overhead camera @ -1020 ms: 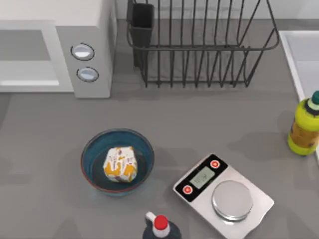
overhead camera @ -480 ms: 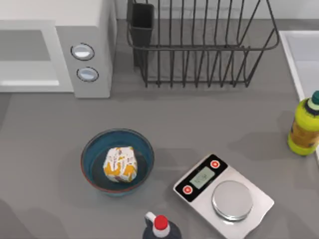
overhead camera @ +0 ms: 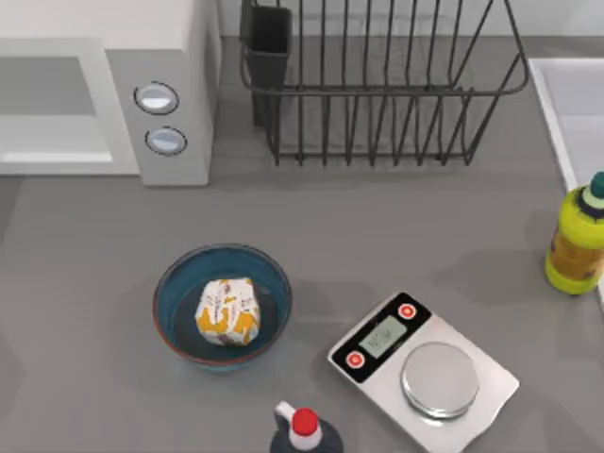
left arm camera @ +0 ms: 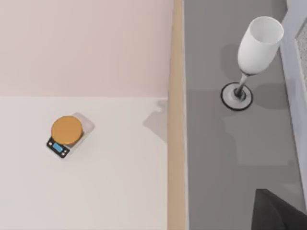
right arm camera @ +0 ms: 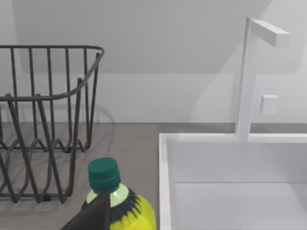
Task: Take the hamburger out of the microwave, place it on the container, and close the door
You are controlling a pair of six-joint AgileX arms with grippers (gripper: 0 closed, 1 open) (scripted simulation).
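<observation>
The hamburger (overhead camera: 227, 311), a white wrap with orange patches, lies inside the container (overhead camera: 267, 283), a blue bowl at the table's front middle-left. The white microwave (overhead camera: 179, 57) stands at the back left, and its door (overhead camera: 47, 142) sits flush with the grey knob panel. A dark part of my left gripper (left arm camera: 278, 213) shows in the left wrist view, over the grey table. A dark edge of my right gripper (right arm camera: 93, 215) shows in the right wrist view, close to the yellow bottle (right arm camera: 120, 211).
A black wire dish rack (overhead camera: 377, 85) stands at the back middle. A silver scale (overhead camera: 425, 368) sits at the front right, with a dark red-capped bottle (overhead camera: 304, 429) beside it. The yellow bottle (overhead camera: 576, 241) and a white sink (overhead camera: 576, 104) are at the right edge.
A faint shadow on the table's front left has slid toward the left edge. The hamburger, bowl and microwave have not moved.
</observation>
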